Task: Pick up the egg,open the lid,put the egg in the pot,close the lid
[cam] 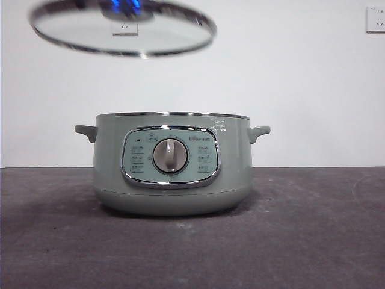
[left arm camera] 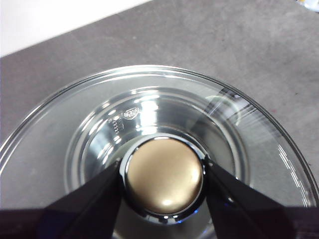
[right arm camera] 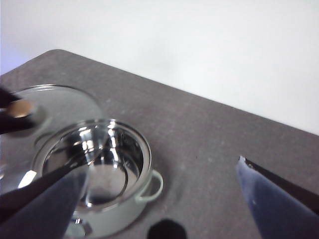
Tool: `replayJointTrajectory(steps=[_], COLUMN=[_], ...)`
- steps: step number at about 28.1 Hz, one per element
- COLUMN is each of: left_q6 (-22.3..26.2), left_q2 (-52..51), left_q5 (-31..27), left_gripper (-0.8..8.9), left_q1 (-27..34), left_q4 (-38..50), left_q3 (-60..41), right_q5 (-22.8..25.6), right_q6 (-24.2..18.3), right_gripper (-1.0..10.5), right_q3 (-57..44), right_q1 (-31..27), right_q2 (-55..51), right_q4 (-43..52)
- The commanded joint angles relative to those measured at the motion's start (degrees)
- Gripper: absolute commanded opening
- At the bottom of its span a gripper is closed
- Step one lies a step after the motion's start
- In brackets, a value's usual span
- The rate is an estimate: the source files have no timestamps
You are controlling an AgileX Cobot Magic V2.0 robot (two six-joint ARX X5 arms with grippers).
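Grey table [cam: 313, 241], one pot [cam: 171, 180], one lid [cam: 123, 27]

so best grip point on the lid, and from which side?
The knob at the centre of the lid, taken from straight above. It is the only raised, narrow part; the glass dome is wide, shallow and slick, and the steel rim is thin. The left end effector shows this: one jaw on each side of the knob, lid held tilted in the air, above and to one side of the pot.

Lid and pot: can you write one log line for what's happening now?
left gripper: shut on lid knob, held above pot | pot: open | right gripper: open, empty | egg: not visible
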Motion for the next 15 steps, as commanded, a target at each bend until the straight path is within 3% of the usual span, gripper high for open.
replayJointTrajectory(steps=[1, 15], left_q6=[0.85, 1.03], left_q2=[2.19, 14.25], left_q5=[0.31, 1.66], left_gripper=[-0.08, -0.09], left_q1=[-0.13, -0.52], left_q4=[5.11, 15.19], left_q3=[0.2, 0.2], right_q5=[0.02, 0.04], right_q6=[0.57, 0.57], right_gripper=[5.0, 5.0], right_q3=[-0.15, -0.15], right_q1=[-0.02, -0.02], right_q2=[-1.7, -4.74], right_q4=[-1.79, -8.5])
